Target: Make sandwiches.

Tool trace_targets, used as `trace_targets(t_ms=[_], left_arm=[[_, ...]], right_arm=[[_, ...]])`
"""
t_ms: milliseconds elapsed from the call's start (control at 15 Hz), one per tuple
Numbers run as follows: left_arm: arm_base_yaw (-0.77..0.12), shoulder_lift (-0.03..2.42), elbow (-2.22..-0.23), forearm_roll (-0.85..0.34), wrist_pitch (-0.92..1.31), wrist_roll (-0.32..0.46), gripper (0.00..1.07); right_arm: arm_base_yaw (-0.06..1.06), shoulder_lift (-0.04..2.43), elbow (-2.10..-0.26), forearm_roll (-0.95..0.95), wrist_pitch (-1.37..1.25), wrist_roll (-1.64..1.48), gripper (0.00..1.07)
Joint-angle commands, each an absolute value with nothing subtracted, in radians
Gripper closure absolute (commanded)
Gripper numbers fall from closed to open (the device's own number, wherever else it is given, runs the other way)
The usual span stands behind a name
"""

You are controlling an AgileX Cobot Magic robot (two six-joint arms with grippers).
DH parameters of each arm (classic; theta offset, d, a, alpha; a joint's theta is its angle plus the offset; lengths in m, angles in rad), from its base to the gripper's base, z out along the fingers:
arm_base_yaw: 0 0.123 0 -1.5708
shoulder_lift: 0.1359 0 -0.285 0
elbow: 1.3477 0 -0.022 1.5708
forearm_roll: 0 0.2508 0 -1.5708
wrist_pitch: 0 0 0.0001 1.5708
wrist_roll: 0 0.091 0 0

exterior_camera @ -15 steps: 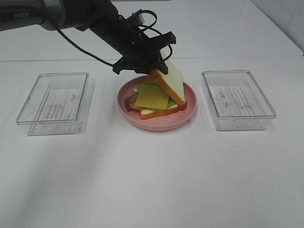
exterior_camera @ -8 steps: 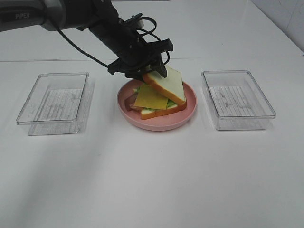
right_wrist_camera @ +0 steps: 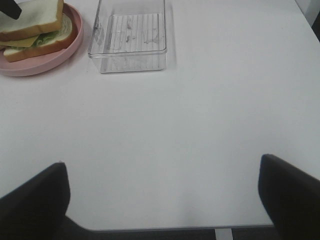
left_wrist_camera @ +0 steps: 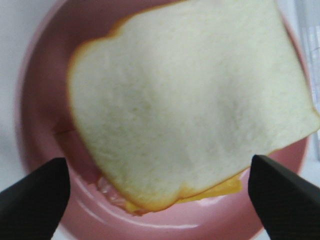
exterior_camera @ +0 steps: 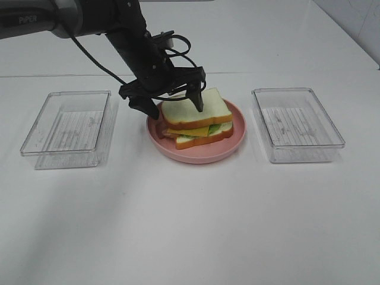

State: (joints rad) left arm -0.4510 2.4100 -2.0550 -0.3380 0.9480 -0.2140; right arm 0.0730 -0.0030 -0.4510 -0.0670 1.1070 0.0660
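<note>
Top bread dropped flat onto sandwich; left gripper now spread, fingers straddling it, bread directly beneath. Right gripper spread, well apart.

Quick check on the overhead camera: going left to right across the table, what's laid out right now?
Left clear container → left gripper, open above the sandwich on the pink plate → right clear container.
</note>
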Motion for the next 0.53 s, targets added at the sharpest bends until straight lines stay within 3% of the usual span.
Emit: trace_targets(t_ms=[67,533], left_arm=[[-0.452,2.363,-2.053,-0.206,0.994,-0.274,0.17],[-0.452,2.205,-2.054,-0.025,1.181,-0.275,0.17]], right_arm=[[0.068,-0.036,-0.450,-0.063,1.098,0.059,0.09],[0.068,-0.036,-0.450,-0.063,1.098,0.059,0.09]])
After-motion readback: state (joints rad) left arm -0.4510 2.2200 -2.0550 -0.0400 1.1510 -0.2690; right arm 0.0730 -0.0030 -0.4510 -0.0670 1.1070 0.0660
